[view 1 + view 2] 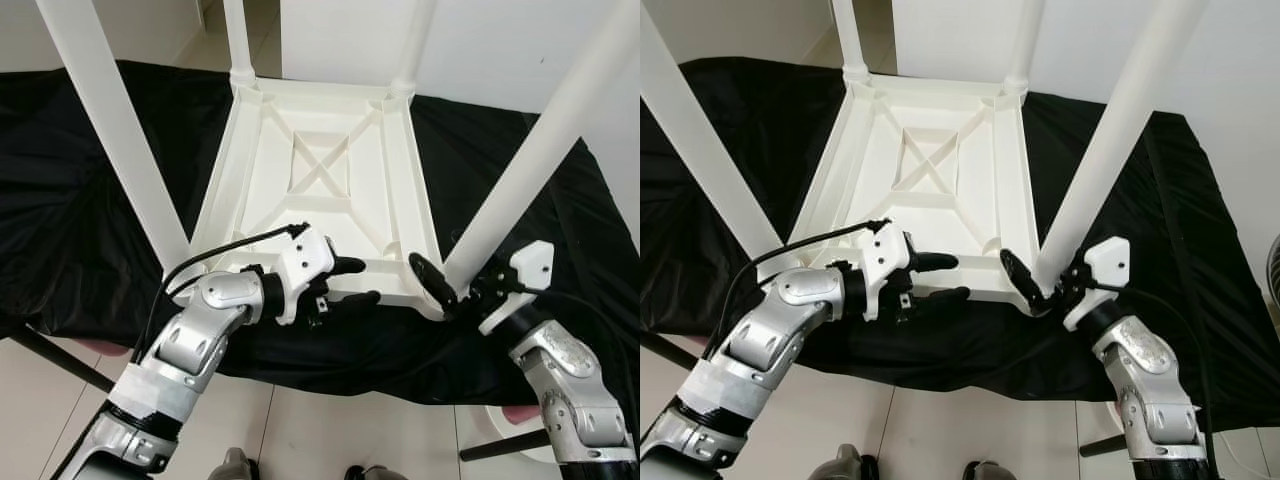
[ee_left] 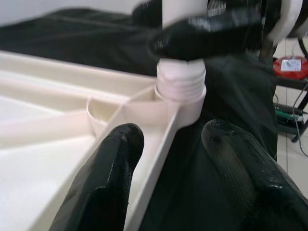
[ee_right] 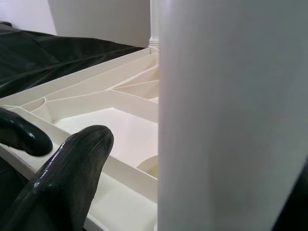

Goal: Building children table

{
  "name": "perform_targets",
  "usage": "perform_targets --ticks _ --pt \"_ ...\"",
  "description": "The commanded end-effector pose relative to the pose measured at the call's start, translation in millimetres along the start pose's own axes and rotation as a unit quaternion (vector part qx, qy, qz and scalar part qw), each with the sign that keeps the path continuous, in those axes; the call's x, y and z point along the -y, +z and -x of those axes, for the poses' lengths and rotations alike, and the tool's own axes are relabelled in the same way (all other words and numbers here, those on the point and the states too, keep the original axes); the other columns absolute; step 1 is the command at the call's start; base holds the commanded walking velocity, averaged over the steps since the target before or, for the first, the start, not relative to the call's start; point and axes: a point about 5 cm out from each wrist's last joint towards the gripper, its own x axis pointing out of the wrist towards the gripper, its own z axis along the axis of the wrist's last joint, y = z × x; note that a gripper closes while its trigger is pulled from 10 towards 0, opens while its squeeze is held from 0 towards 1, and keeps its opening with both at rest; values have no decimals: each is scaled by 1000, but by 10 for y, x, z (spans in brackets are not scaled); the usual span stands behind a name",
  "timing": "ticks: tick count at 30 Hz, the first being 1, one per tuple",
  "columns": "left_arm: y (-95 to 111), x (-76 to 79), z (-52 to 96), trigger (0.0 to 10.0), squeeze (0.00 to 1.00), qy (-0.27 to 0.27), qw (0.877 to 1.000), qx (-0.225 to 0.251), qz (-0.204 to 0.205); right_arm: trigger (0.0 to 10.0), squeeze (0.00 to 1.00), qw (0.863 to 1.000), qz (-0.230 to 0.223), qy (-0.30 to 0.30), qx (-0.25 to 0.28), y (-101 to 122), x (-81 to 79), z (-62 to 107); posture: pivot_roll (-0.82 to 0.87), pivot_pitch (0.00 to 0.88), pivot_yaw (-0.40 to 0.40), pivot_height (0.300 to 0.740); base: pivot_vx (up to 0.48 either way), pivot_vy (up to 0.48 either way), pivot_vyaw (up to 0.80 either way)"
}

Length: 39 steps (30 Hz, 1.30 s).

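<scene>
White plastic table (image 1: 320, 180) lies upside down on black cloth (image 1: 80, 200); right gripper (image 1: 443, 295) jaws stand open around the near-right leg (image 1: 530, 160) at its socket, left gripper (image 1: 352, 282) jaws spread astride the near rim, so I judge leg-screwing in hand, next twist it home.

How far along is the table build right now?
All four legs stand in the upturned white tabletop. In hand: the right gripper is open around the near right leg at its base, where thread shows above the socket, so it seems not fully screwed. The left gripper straddles the near rim, open. Left: finishing, flipping upright.
</scene>
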Motion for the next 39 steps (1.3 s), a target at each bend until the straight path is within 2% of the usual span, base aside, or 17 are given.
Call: perform_targets --ticks 1,9,16,27,33,39 --pt "-89 -179 40 10000 0 194 981 -22 14 10000 0 1000 -1 5 -11 -18 32 11 89 106 -28 740 0 0 0" --pt "-101 -128 91 10000 0 202 979 -19 35 10000 0 999 -12 14 -34 -105 96 15 76 104 -21 740 0 0 0" --pt "-31 -170 149 10000 0 241 968 -5 64 10000 0 999 -16 18 -36 -191 123 -70 85 91 -19 740 0 0 0" --pt "32 -111 153 10000 0 237 970 -4 61 10000 0 997 -8 64 -34 -192 139 -214 107 92 -31 740 0 0 0" --pt "93 203 77 10000 0 167 986 8 26 10000 0 995 1 87 -49 -208 224 -278 115 93 -50 740 0 0 0" --pt "72 301 89 10000 0 135 991 3 12 10000 0 994 9 96 -51 -219 243 -325 118 90 -56 740 0 0 0"
